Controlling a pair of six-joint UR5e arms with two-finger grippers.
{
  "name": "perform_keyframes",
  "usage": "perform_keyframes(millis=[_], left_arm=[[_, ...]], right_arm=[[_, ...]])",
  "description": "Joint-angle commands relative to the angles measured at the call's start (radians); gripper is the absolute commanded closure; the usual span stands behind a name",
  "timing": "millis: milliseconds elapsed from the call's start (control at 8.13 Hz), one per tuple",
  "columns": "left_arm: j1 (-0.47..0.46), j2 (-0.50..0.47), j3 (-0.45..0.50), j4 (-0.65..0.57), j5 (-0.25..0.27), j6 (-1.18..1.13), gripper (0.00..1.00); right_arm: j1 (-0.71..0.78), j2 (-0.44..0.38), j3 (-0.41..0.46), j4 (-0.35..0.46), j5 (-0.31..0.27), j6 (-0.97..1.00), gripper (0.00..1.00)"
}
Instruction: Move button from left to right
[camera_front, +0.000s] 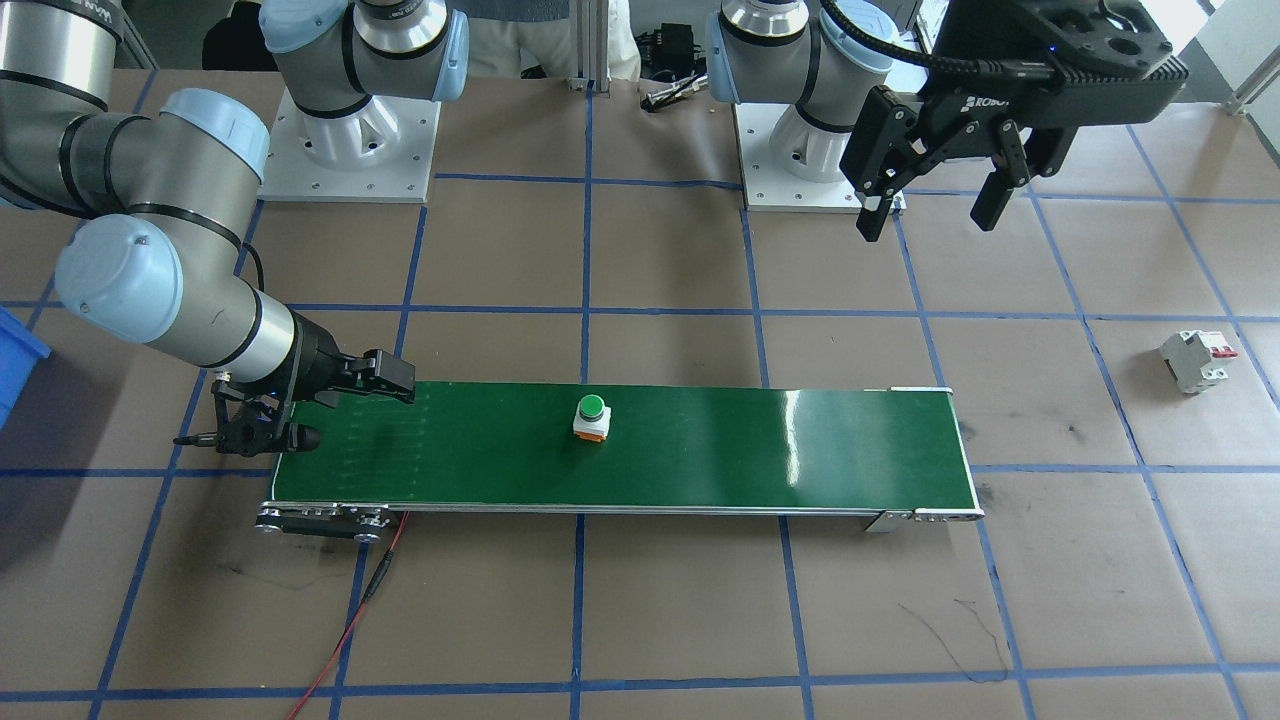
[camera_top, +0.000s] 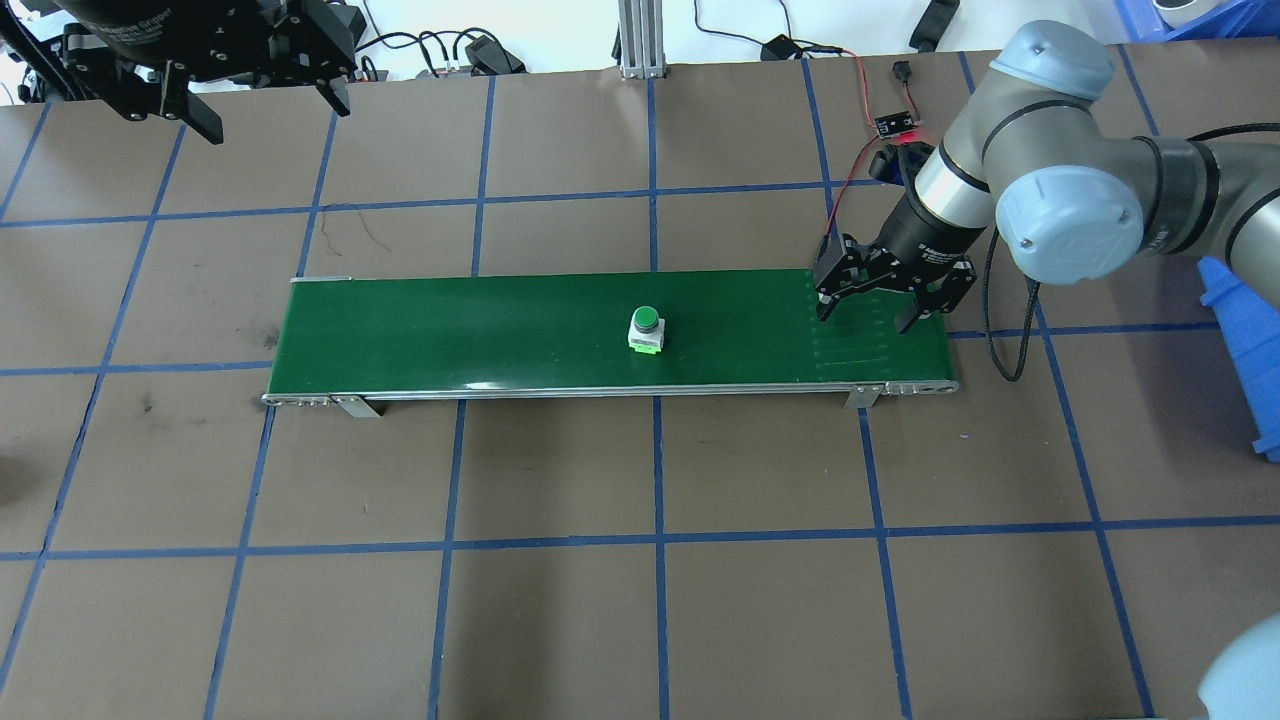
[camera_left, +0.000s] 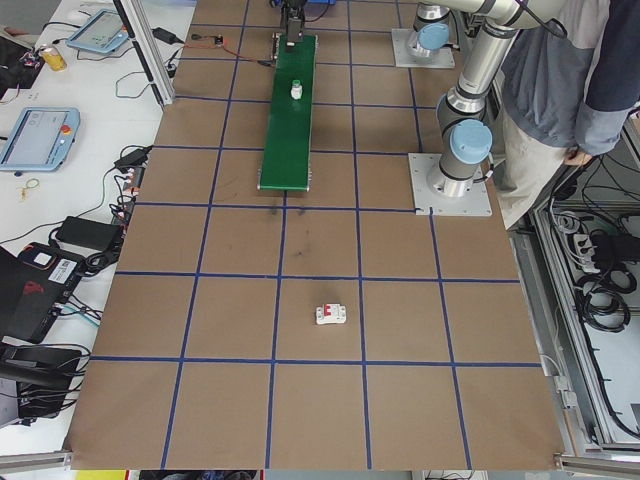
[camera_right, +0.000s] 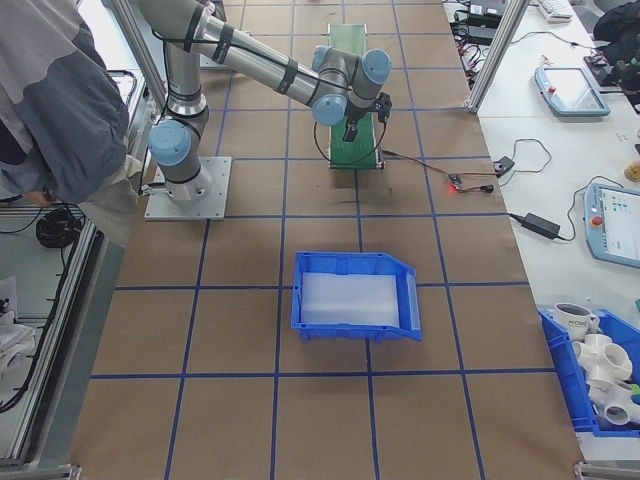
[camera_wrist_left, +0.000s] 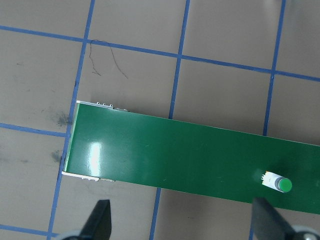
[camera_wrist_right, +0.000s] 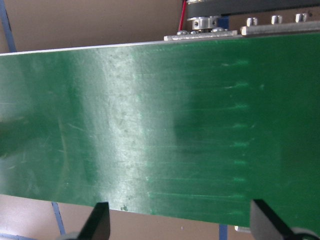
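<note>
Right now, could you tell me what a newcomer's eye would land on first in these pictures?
The long green conveyor belt across the table's middle, with the small green-capped button standing alone about halfway along it. The right end effector hangs open over the belt's right end, while the left end effector, also open, is raised beyond the belt's left end. A white circuit breaker lies apart on the brown table.

Silver arms, pale-blue joint caps

Big table (camera_top: 640, 620) covered in brown paper with a blue tape grid (camera_top: 657, 470) all over it. White benches (camera_right: 570, 150) run along the 3 o'clock side in the right-end view, cluttered with cables.
</note>
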Motion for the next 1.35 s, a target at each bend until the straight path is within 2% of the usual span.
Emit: perform_keyframes(millis=[0,246,369,492,615,861,984,1230], left_arm=[[0.000,0.002,0.004,0.005,0.001,0.000,0.00],[0.000,0.002,0.001,0.005,0.001,0.000,0.00],[0.000,0.002,-0.002,0.005,0.001,0.001,0.00],[0.000,0.004,-0.002,0.005,0.001,0.001,0.00],[0.000,0.004,-0.002,0.005,0.001,0.001,0.00],[0.000,0.004,-0.002,0.005,0.001,0.001,0.00],[0.000,0.004,-0.002,0.005,0.001,0.001,0.00],[0.000,0.007,-0.002,0.005,0.001,0.001,0.00]], right_arm=[[0.000,0.000,0.001,0.000,0.005,0.001,0.00],[0.000,0.000,0.001,-0.005,0.011,0.016,0.00],[0.000,-0.001,0.000,-0.012,0.016,0.083,0.00],[0.003,-0.001,0.000,-0.011,0.070,0.152,0.00],[0.008,-0.004,-0.002,-0.011,0.094,0.160,0.00],[0.034,-0.003,-0.010,-0.029,0.094,0.185,0.00],[0.038,0.006,-0.013,-0.064,0.094,0.194,0.00],[0.054,0.014,-0.014,-0.069,0.082,0.239,0.00]])
